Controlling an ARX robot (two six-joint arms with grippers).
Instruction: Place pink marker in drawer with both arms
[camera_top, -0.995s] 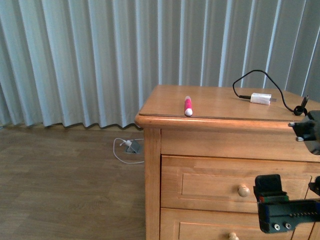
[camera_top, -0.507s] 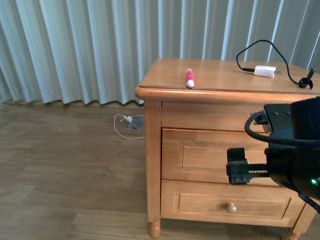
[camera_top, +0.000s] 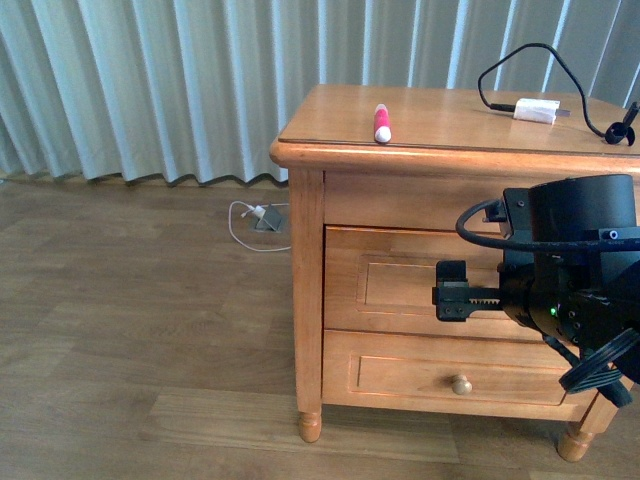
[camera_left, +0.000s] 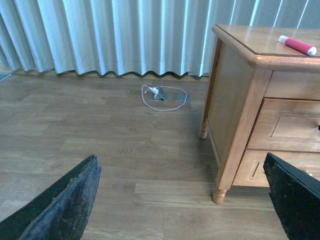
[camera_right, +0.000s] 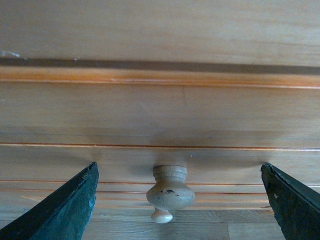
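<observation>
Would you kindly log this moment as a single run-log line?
drawer shut | pink marker lying on nightstand top | right arm: jaws open, aligned with drawer knob | left jaws open, away from nightstand

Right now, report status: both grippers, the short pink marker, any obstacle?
Left gripper open, over floor. Right gripper open, facing round knob of shut upper wooden drawer. Short pink marker lying on nightstand top. Nothing blocking.

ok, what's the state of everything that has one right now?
pink marker: lying on nightstand top near the front edge, not held.
upper drawer: closed.
lower drawer: closed.
right hand: open, empty, facing the upper drawer's knob, not gripping it.
left hand: open, empty, above the floor.
charger: on nightstand top, cable attached.
</observation>
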